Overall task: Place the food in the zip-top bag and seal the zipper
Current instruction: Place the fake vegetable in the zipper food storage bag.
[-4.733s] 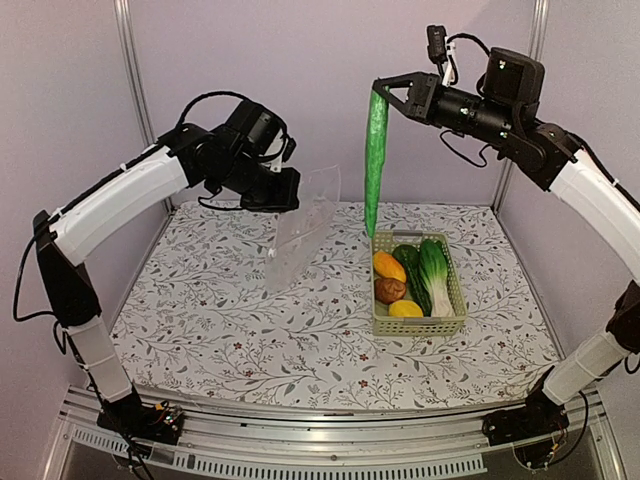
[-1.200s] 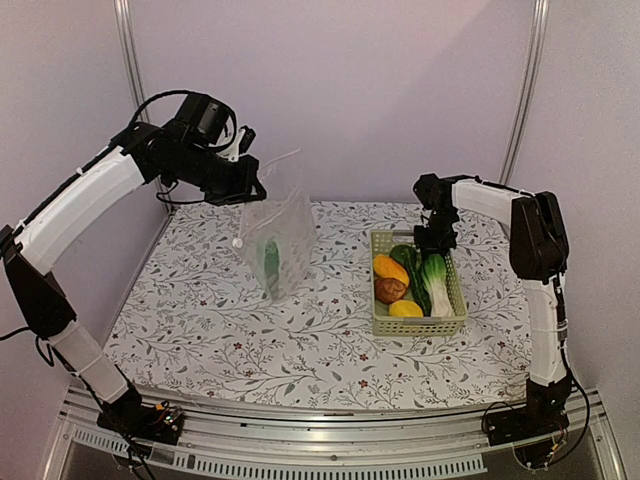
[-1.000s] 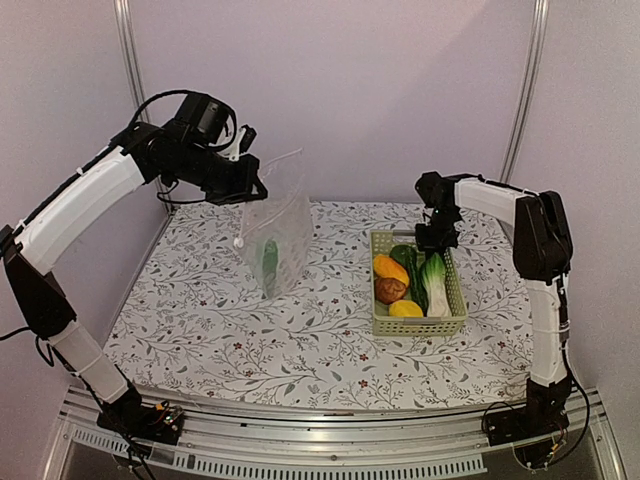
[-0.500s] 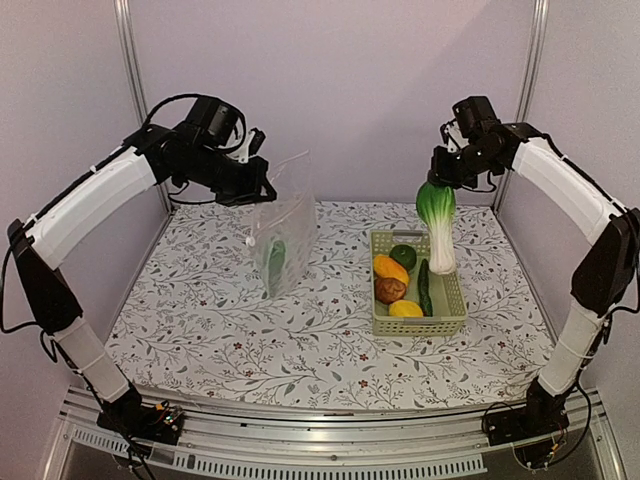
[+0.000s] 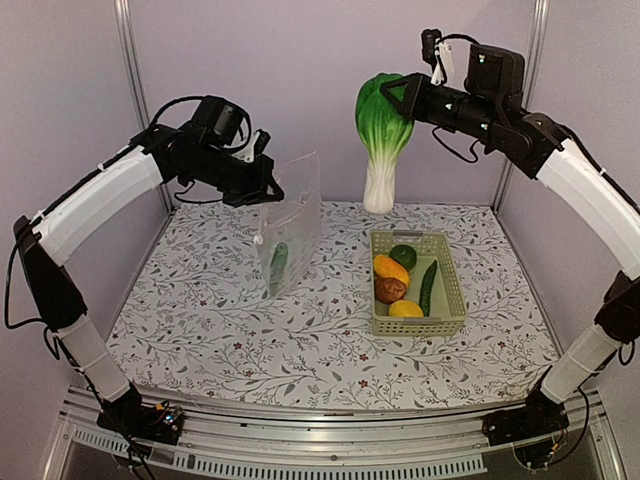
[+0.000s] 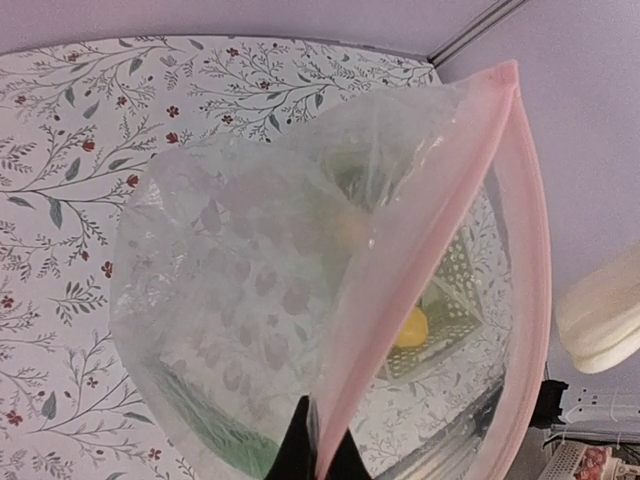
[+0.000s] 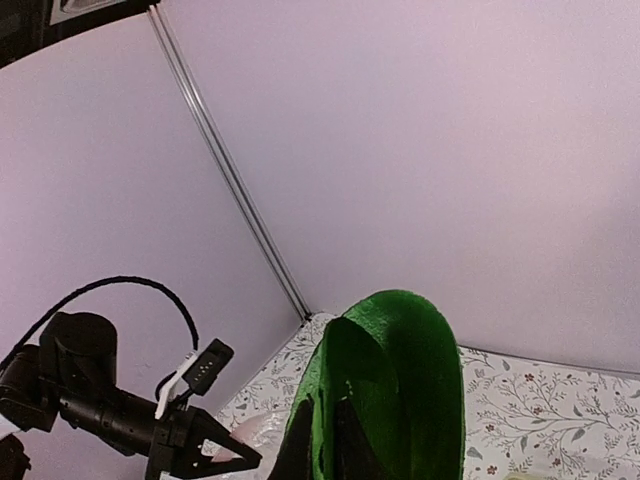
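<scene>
The right gripper (image 5: 398,96) pinches the leafy green (image 5: 382,128) high up — the left gripper (image 5: 272,190) pinches the edge of the zip-top bag (image 5: 296,222), with a green thing (image 5: 278,263) inside, maybe a cucumber.

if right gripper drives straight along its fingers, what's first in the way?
Likely nothing near: the right gripper, holding the leafy green, points left and seems to pass above the bag and left gripper, ending at the wall by the corner post. Depth unclear.
</scene>
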Tool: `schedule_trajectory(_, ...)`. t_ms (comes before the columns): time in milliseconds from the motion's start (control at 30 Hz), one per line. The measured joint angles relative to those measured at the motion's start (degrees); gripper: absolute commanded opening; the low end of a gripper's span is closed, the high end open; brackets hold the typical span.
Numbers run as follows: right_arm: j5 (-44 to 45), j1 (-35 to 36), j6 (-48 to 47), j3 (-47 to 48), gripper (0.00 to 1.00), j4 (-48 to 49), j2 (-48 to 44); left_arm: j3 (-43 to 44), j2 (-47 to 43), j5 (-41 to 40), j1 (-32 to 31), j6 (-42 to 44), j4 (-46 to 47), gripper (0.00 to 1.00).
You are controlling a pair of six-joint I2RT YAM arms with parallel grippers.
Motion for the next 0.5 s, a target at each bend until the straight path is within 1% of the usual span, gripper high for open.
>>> schedule_trajectory(200,2.12,6.86,-4.72,-2.49,0.0,16.31,-0.37,0.17,0.24,1.03,0.02,-0.85,0.2,0.0)
schedule_trajectory(500,2.84,12.72,-12.02,-2.69,0.0,32.83,2.91,0.33,0.24,2.29,0.0,-1.05,0.28,0.0)
